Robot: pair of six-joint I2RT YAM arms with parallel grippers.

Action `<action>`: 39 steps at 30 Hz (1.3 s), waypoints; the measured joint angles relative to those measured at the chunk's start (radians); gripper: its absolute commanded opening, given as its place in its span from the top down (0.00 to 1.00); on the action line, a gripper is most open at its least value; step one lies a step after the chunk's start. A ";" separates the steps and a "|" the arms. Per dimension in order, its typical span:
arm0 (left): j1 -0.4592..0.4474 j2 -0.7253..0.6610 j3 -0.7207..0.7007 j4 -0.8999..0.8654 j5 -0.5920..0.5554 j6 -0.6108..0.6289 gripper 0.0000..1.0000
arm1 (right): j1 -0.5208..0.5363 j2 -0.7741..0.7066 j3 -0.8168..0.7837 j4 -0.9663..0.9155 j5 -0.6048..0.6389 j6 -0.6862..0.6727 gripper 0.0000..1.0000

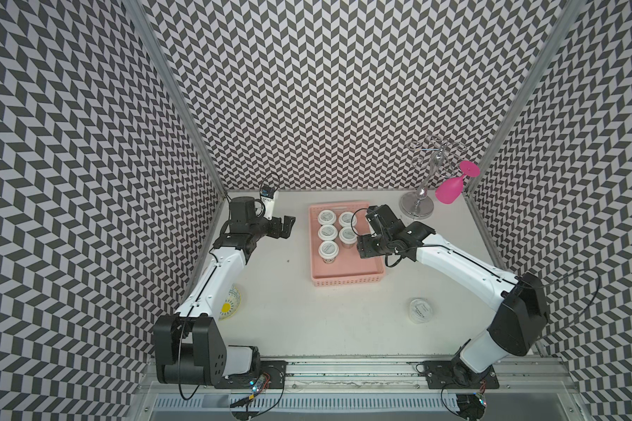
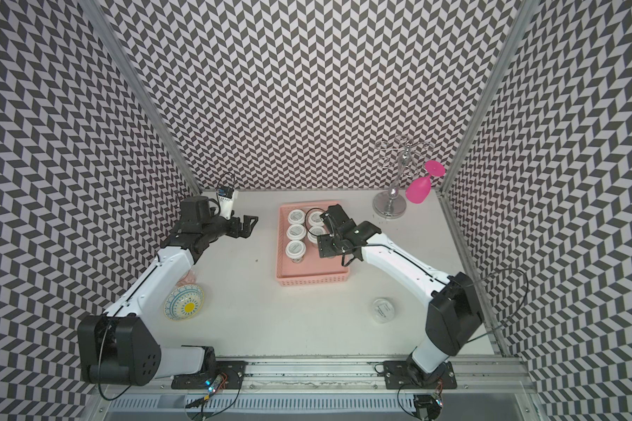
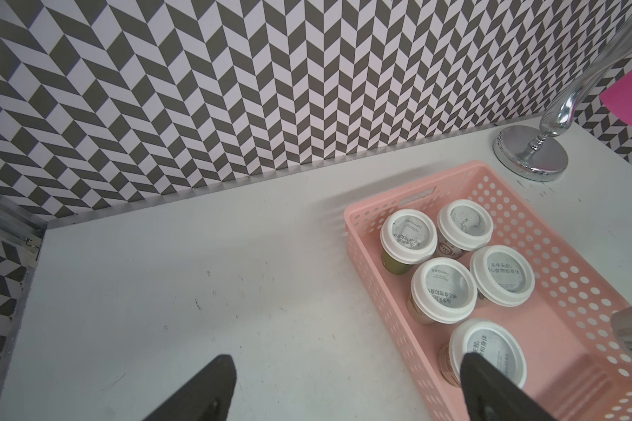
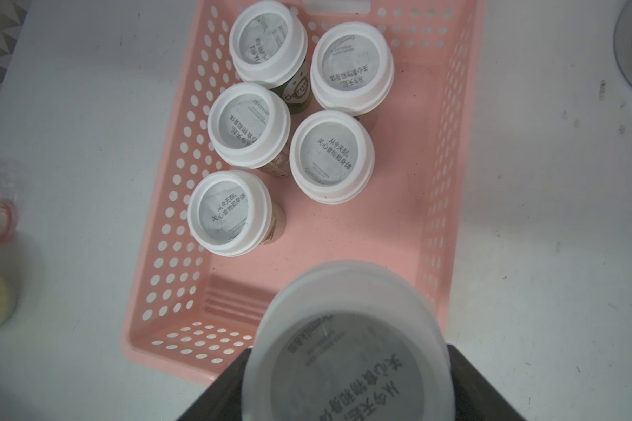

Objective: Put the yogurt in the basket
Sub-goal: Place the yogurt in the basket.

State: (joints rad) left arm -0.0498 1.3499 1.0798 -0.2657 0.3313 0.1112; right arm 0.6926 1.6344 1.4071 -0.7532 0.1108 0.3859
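The salmon-pink basket (image 1: 347, 280) (image 4: 161, 255) sits mid-table, and several white-lidded yogurt tubs (image 1: 328, 232) (image 3: 444, 289) stand upright in its far half. In the right wrist view my right gripper (image 4: 347, 364) is shut on another yogurt tub (image 4: 347, 320), held by its sides above the basket's near right part. From above, the right gripper (image 1: 365, 237) hides that tub. One more translucent yogurt tub (image 1: 421, 310) (image 2: 383, 309) stands on the table in front of the basket, to the right. My left gripper (image 1: 285, 227) (image 3: 349, 359) hovers left of the basket, open with nothing in it.
A chrome glass rack (image 1: 416, 207) stands at the back right with a pink wine glass (image 1: 449, 189) hanging from it. A patterned bowl (image 2: 184, 301) and a pinkish cup (image 2: 188, 279) lie by the left arm. Chevron walls close in three sides.
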 measured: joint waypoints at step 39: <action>0.005 0.000 -0.001 0.004 0.024 -0.006 0.00 | 0.045 0.299 0.061 0.152 -0.023 0.004 0.22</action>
State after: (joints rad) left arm -0.0452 1.3502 1.0786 -0.2619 0.3553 0.1051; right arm 0.7376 1.9331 1.4681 -0.6014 0.0883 0.3897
